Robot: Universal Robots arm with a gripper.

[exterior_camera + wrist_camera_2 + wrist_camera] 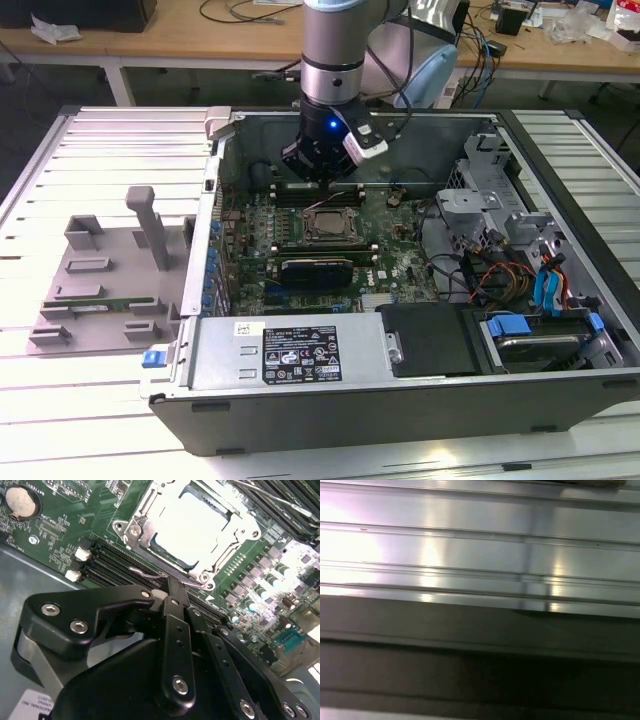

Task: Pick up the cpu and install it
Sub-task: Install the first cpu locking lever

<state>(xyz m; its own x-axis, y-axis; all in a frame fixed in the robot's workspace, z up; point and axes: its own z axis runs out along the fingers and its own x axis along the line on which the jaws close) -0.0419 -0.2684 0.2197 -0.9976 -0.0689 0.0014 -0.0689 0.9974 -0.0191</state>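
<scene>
Silvery cpu (192, 527) seated in socket frame (187, 532), just beyond the tool (170, 592) tip.
In the second wrist view the tool's black fingers (172, 605) are pressed together, pinching nothing, hovering over the memory slots (115, 562) beside the socket. In the exterior view the tool (325, 170) hangs inside the open computer case (400, 380), near the far wall, with the green motherboard (390, 250) under it.

cpu (192, 527) in socket frame (131, 530) — inside case (420, 380)
</scene>
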